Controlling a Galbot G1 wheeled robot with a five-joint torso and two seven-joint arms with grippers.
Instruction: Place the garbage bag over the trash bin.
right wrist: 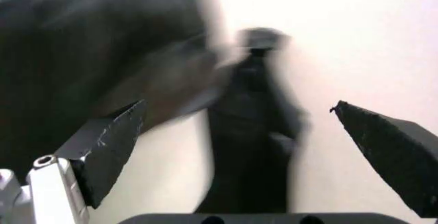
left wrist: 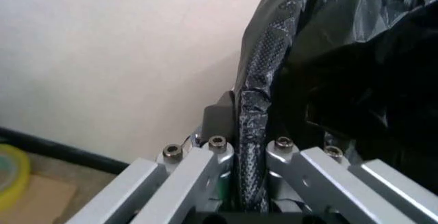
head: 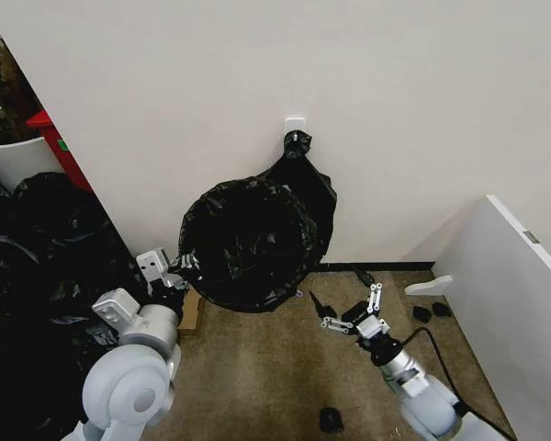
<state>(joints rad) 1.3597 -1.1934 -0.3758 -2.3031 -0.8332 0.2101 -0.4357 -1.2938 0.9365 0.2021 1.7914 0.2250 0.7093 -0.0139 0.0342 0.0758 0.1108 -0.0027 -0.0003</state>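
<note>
Here, bag: the garbage bag is spread open with its round mouth facing up, its rim held above the carpet; the trash bin cannot be seen under it.
Left gripper: the left gripper is at the bag's left edge, fingers pressed together on a fold of black plastic.
Right gripper: the right gripper hovers near the bag's lower right, fingers spread wide, holding nothing.
Behind: a knotted black bundle hangs from a wall hook.

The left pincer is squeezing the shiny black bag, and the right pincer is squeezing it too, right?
Not quite. The left pincer is shut on the garbage bag, but the right pincer is open and holds nothing. The right wrist view shows its fingers spread wide, apart from the bag.
</note>
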